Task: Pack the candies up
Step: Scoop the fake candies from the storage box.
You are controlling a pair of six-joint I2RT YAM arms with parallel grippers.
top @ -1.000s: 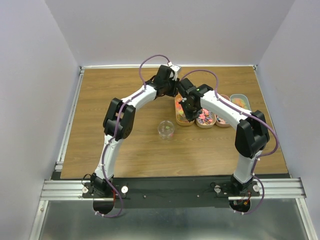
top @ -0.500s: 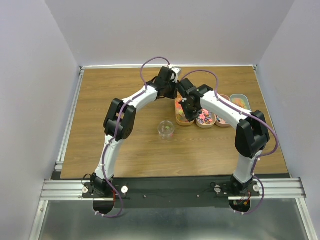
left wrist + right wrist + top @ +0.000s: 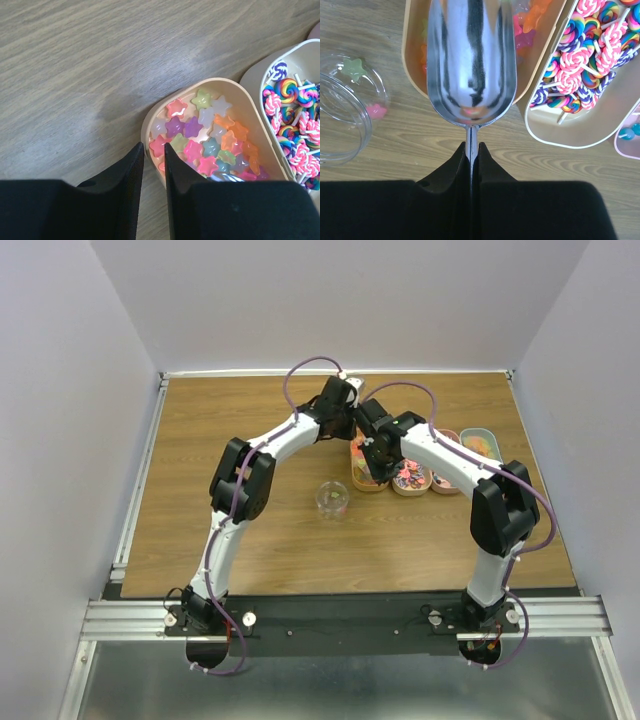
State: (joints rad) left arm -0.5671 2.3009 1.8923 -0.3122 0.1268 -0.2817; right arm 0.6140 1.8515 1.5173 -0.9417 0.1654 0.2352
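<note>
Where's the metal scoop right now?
In the right wrist view, the metal scoop is held by its handle in the right gripper, its bowl over the star-candy tray, between the clear jar and the lollipop tray.

A wood-grain table (image 3: 250, 420) is seen from above, enclosed by plain pale walls at 9 o'clock (image 3: 60, 440), 12 o'clock (image 3: 340, 300) and 3 o'clock (image 3: 600, 390). An aluminium rail (image 3: 340, 618) is fixed along the edge at 6 o'clock, with a grey metal surface (image 3: 350, 685) beyond it. Everything is evenly, softly lit.
</note>
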